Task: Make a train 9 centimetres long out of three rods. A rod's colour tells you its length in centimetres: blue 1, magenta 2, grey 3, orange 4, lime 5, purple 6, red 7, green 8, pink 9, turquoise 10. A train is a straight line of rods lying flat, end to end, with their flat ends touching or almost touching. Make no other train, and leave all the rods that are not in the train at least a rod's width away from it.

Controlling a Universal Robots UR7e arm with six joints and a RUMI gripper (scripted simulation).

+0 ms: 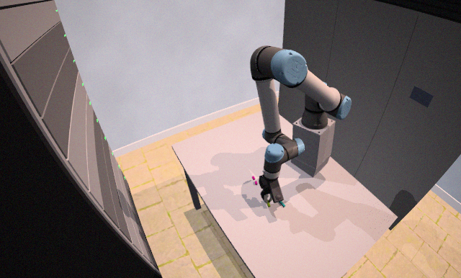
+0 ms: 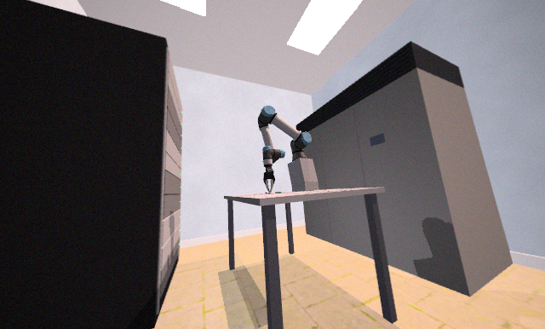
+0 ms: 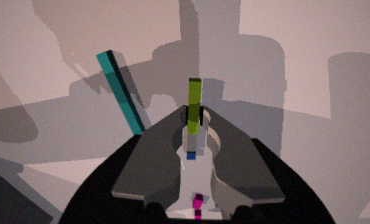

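Observation:
My gripper [image 3: 193, 107] is shut on a lime rod [image 3: 194, 104], which sticks out forward past the fingertips. In the top view the gripper [image 1: 271, 199] hangs low over the table with the lime rod's tip [image 1: 269, 204] under it. In the wrist view a short grey rod [image 3: 195, 144] and a small blue rod [image 3: 191, 155] lie on the table between the fingers, in line behind the lime rod. I cannot tell whether the lime rod touches the table. Two magenta rods [image 3: 198, 204] lie further back, and they also show in the top view [image 1: 254, 180].
A long turquoise rod [image 3: 121, 92] lies at a slant to the left of the lime rod, apart from it; its end shows in the top view [image 1: 282, 204]. The arm's grey pedestal [image 1: 312, 145] stands at the back of the table.

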